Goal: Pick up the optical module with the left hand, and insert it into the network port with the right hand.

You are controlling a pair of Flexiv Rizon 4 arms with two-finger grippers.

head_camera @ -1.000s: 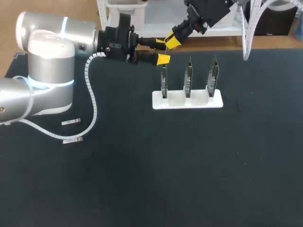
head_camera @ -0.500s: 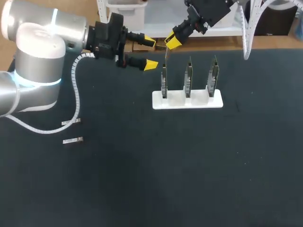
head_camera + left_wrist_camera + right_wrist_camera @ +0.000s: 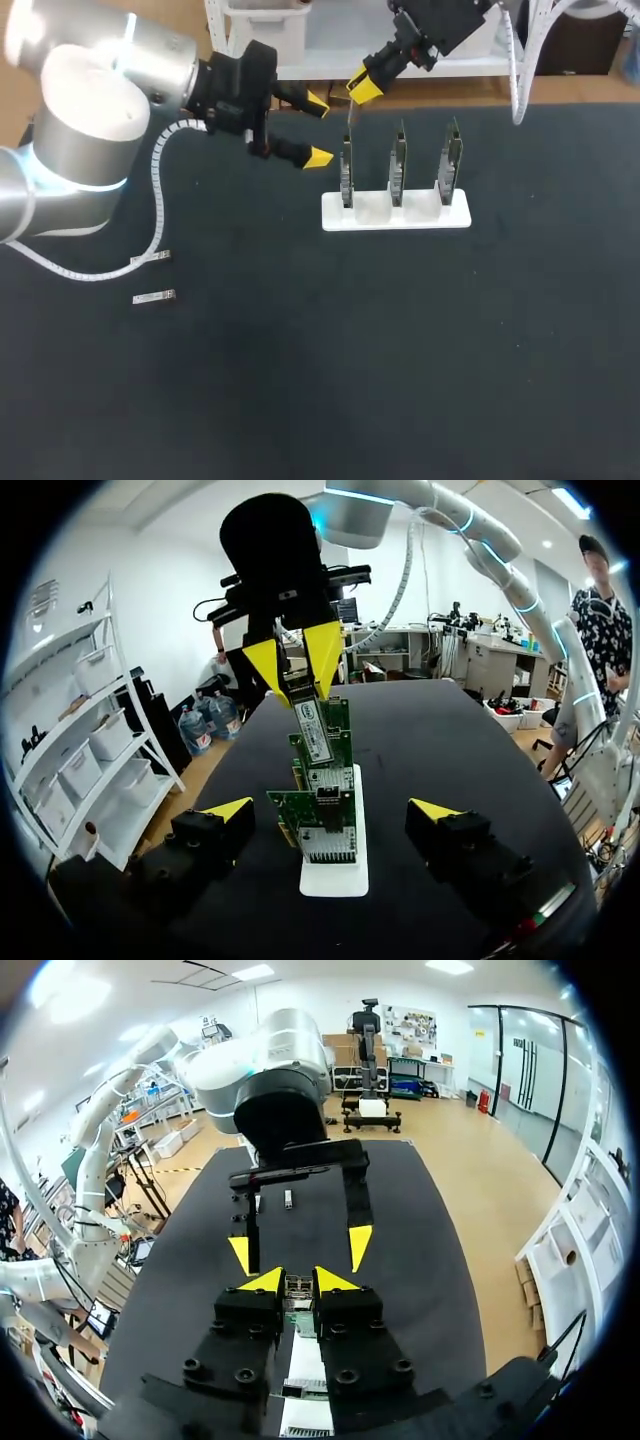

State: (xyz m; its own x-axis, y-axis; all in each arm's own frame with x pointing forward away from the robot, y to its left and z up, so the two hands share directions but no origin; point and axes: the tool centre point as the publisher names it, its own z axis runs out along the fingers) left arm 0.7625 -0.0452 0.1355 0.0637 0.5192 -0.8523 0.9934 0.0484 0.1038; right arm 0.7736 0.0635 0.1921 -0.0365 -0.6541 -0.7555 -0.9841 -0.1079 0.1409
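The right gripper (image 3: pixel 362 86) clamps the optical module (image 3: pixel 313 730), held just above the network port (image 3: pixel 327 798). The left gripper (image 3: pixel 318 130), fingers apart and empty, has drawn back from it.

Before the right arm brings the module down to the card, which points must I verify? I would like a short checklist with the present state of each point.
1. Grasp: right pincer shut on the slim silver optical module: ok.
2. Handover finished: left pincer open and empty: ok.
3. Position: module hangs above the leftmost green circuit card in the white plastic stand: ok.
4. Module tip lined up with that card's network port: cannot tell.
5. Clearance: left pincer apart from the cards: ok.
6. Module seated in the port: not ok, not yet done.
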